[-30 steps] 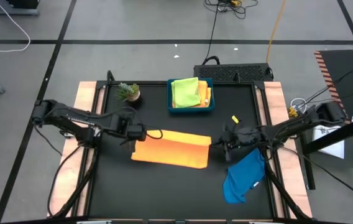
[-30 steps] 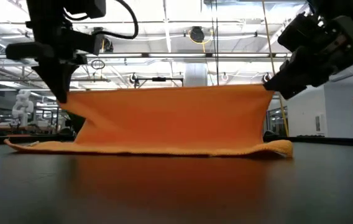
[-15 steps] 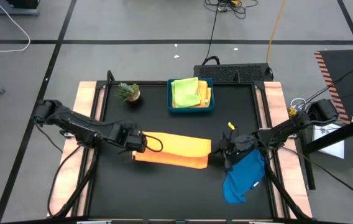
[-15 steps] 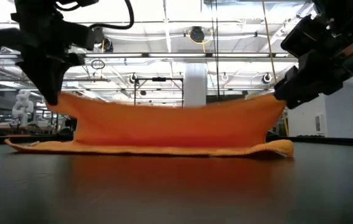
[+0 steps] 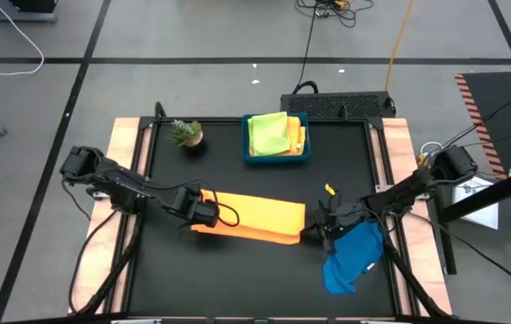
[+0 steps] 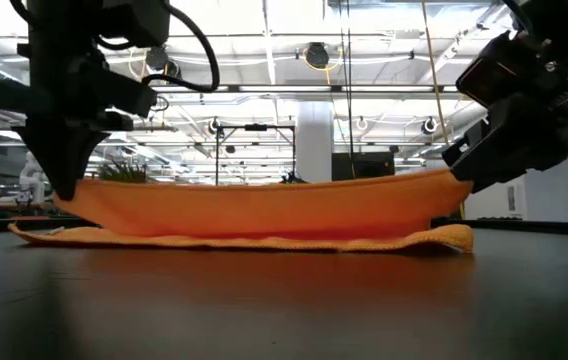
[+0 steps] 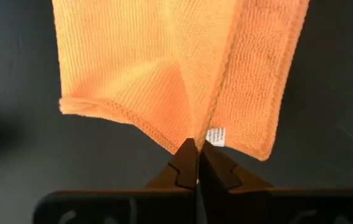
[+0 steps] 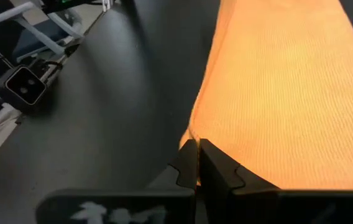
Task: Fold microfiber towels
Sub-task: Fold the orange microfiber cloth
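Note:
An orange microfiber towel [image 5: 254, 217] lies doubled over on the black table, its lower layer [image 6: 244, 240] flat on the top. My left gripper [image 5: 203, 214] is shut on the upper layer's left corner, and my right gripper [image 5: 313, 229] is shut on its right corner. The upper layer [image 6: 264, 200] runs between them just above the lower one. A blue towel [image 5: 353, 256] lies crumpled near the front right. A lime green towel [image 5: 269, 132] and another in yellow-orange sit in the blue tray [image 5: 277, 158] at the back. My left gripper pinches the orange towel's corner [image 7: 193, 132] between its two fingers, beside a small white label. The fingers come from above, pointing down. The corner is lifted a little off the table. My right gripper pinches the towel's other corner [image 8: 194, 133] between its two fingers, slanting down from the table's right. The upper layer stretches from there toward the left gripper, nearly taut with a slight sag.
A small potted plant [image 5: 186, 133] stands at the back left. A camera unit [image 8: 22, 86] sits at the table's edge. Wooden strips [image 5: 126, 162] border the table's left and right sides. Bare black table lies in front of the orange towel.
Both grippers have sunk and gone toward the table's near edge, staying shut on the corners. The towel's raised upper layer has come down and forward over the lower layer, which has stayed flat, so the standing sheet is now a low fold.

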Robot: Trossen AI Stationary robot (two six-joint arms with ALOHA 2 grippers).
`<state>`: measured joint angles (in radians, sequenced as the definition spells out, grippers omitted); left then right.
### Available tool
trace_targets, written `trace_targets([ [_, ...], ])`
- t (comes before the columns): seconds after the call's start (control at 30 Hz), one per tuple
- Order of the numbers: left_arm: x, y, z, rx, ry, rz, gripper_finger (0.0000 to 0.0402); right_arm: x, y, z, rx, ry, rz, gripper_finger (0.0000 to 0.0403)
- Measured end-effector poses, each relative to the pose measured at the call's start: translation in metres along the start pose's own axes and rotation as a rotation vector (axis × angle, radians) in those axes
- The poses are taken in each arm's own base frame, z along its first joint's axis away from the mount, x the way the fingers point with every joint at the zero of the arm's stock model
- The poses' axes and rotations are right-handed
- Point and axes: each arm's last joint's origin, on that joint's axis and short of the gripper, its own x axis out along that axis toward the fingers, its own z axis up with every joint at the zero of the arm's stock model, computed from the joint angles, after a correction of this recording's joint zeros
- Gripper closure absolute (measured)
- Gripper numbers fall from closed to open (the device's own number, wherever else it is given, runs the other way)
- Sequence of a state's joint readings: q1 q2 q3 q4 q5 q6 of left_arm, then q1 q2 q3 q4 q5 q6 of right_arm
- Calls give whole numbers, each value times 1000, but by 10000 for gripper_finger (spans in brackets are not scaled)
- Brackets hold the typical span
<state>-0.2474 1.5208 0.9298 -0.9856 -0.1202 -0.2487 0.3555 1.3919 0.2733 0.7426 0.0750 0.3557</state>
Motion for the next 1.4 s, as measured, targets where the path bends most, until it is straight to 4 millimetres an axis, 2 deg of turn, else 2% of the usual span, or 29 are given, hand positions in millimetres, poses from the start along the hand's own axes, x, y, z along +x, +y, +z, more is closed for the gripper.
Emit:
trace_targets([
  [0.1, 0, 0, 0, -20, -1, -2, 390, 1, 1, -2, -2, 8, 21, 399],
  [0.2, 0, 0, 0, -28, 0, -6, 360, 2, 3, -1, -1, 1, 75, 384],
  [0.43, -1, 0, -1, -41, 16, -18, 273, 3, 5, -1, 43, 8, 122, 322],
  [0.6, -11, 4, -4, -81, 65, 44, 237, 2, 3, 2, 31, -11, 101, 284],
  [0.7, -22, 9, -5, -121, 6, 120, 232, 2, -4, 5, 36, -43, 15, 277],
  [0.87, -33, 18, -8, -168, -145, 194, 232, 3, -14, 8, 52, -58, -34, 276],
  [1.0, -24, 29, -7, -170, -211, 188, 231, 4, -16, 12, 28, -67, -43, 276],
  [1.17, 0, 49, -9, -116, -219, 136, 231, 7, -16, 12, 14, -15, -59, 276],
  [1.4, 9, 85, 1, -260, -348, -23, 231, 10, -16, 15, -15, 12, -98, 276],
])
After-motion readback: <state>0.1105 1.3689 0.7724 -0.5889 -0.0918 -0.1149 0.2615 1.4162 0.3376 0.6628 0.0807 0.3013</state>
